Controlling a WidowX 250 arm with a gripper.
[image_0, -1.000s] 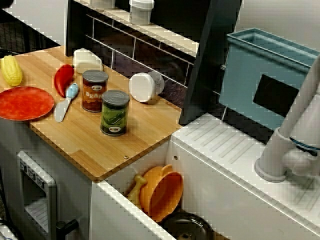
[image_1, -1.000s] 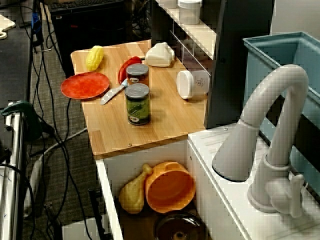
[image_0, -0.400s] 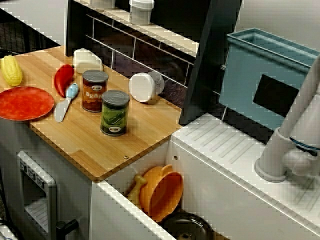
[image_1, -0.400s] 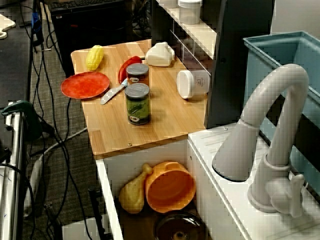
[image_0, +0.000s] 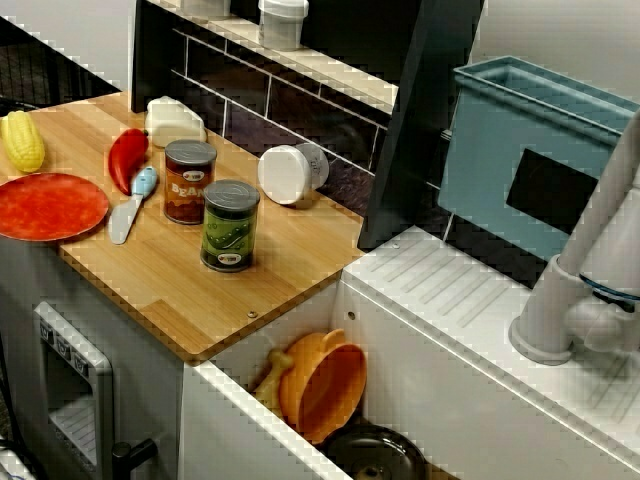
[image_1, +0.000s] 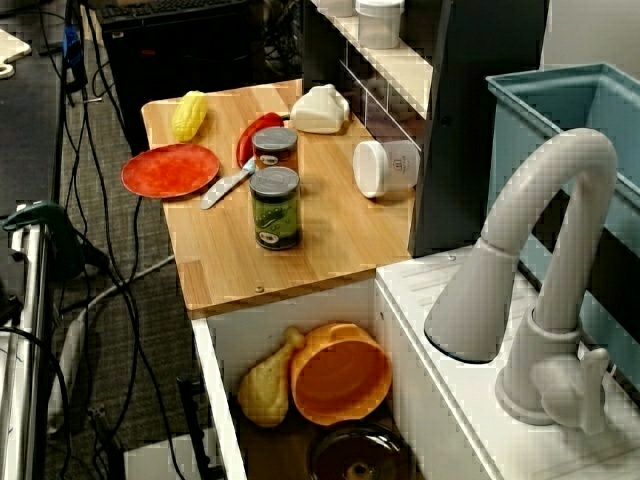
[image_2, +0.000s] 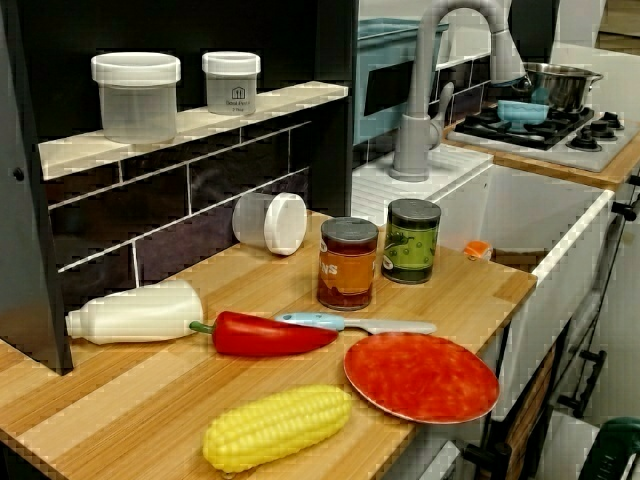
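Gripper shows in no view, so its state can't be told; nothing is held. From the counter's end: corn (image_2: 277, 427) and red plate (image_2: 421, 376) lie before the green can (image_2: 412, 240), brown can (image_2: 347, 264) just beside it, tipped jar (image_2: 270, 222) behind.

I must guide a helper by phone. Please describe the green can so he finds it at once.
On the wooden counter beside the sink, two cans stand upright. The green can is nearer the sink; the other can has a red-brown label.
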